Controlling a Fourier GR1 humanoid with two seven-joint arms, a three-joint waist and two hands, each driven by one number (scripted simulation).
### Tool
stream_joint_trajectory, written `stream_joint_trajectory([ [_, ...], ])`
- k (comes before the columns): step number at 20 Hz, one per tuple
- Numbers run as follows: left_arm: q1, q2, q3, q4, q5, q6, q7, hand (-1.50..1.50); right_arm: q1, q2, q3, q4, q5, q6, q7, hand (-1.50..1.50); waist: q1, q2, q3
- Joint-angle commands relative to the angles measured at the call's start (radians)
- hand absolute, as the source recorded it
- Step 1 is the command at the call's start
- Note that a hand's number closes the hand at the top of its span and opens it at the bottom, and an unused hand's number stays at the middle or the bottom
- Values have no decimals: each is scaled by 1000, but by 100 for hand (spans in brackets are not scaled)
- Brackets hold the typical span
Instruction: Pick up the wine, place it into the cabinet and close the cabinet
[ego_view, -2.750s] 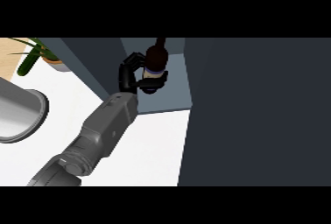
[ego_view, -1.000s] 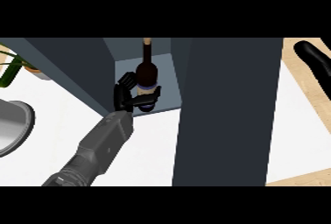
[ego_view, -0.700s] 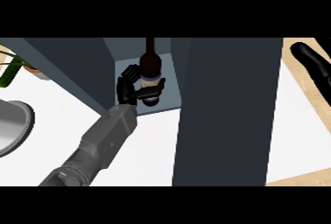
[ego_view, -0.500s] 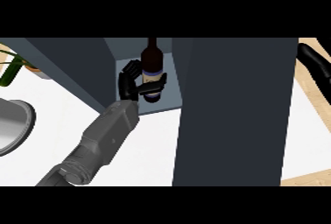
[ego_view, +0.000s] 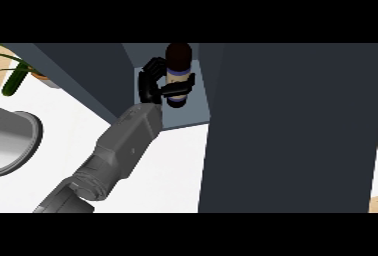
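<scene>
the grey forearm (ego_view: 118, 155) reaches up from the lower left to the left hand (ego_view: 155, 85), its fingers curled round the wine (ego_view: 178, 75), which stands upright inside the open cabinet (ego_view: 188, 114). seat the bottle flat on the shelf before uncurling (right hand out of view), then back out clear of the door (ego_view: 288, 125).

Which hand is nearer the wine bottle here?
Left. The left hand is curled round the wine bottle inside the cabinet; the right hand is out of view.
</scene>
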Motion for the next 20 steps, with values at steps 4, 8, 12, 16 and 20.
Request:
stream_joint_trajectory([
  [4, -65, 0, 30, 41, 24, 5, 62, 150, 25, -6, -13, -21, -8, 2, 7, -150, 11, 2, 1],
  [8, -86, 6, 41, 59, 26, 8, 64, 150, 46, -17, -39, -34, -34, 18, 2, -150, 10, 4, 2],
  [12, -96, 23, -21, 111, -41, 65, 37, 150, 43, -2, -4, -40, -22, 19, -7, -150, 2, 9, 2],
  [16, -97, 76, -106, 134, -128, 140, 55, 150, 41, -8, -27, -29, -39, 27, -15, -150, 2, 11, 4],
  [20, -67, 87, -120, 134, -145, 186, 47, 150, 26, -3, -12, -20, -20, 24, -19, -150, 5, 19, 1],
])
